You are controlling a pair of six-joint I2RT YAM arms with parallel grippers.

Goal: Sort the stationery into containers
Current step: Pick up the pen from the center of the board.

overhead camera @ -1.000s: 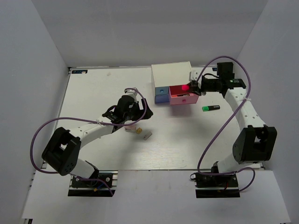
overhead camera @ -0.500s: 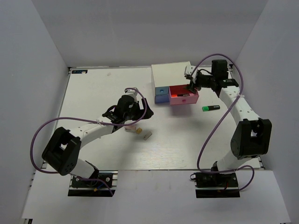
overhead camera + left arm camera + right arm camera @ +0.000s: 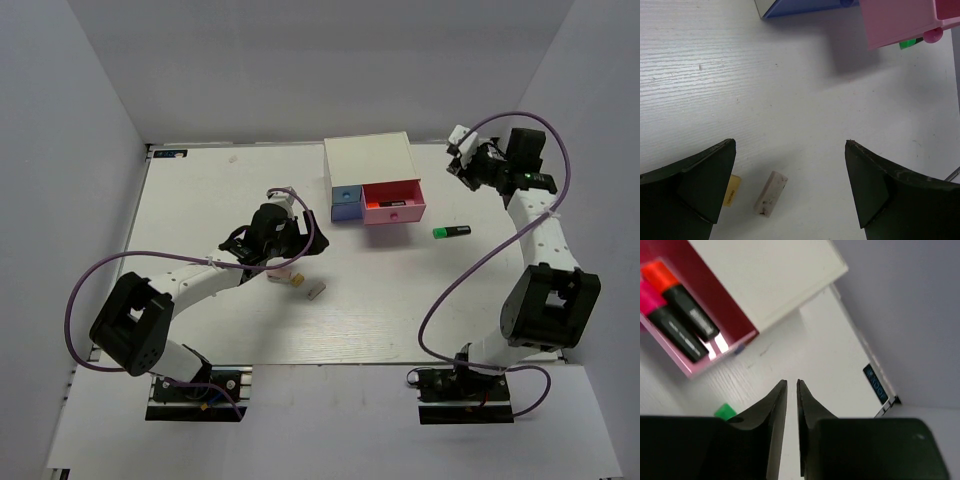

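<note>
The pink drawer (image 3: 393, 203) of the white cabinet (image 3: 367, 160) stands pulled out. An orange-capped highlighter (image 3: 677, 290) and a pink-capped highlighter (image 3: 665, 320) lie side by side in it. My right gripper (image 3: 462, 150) hangs right of the cabinet and above the table, its jaws nearly together with nothing between them (image 3: 792, 384). My left gripper (image 3: 790, 145) is wide open over the table, just beyond a grey eraser (image 3: 770, 194) and a tan eraser (image 3: 731, 190). In the top view the tan eraser (image 3: 296, 281) and the grey eraser (image 3: 318, 292) lie close to my left gripper (image 3: 283, 258).
A green-capped highlighter (image 3: 452, 232) lies on the table right of the pink drawer. The light blue drawer (image 3: 346, 203) sits left of the pink one, pushed shut. The walls of the enclosure stand close behind the cabinet and to the right.
My right gripper let the pink-capped highlighter go into the pink drawer, then drew back to the right while its jaws came together. The left arm has not moved.
</note>
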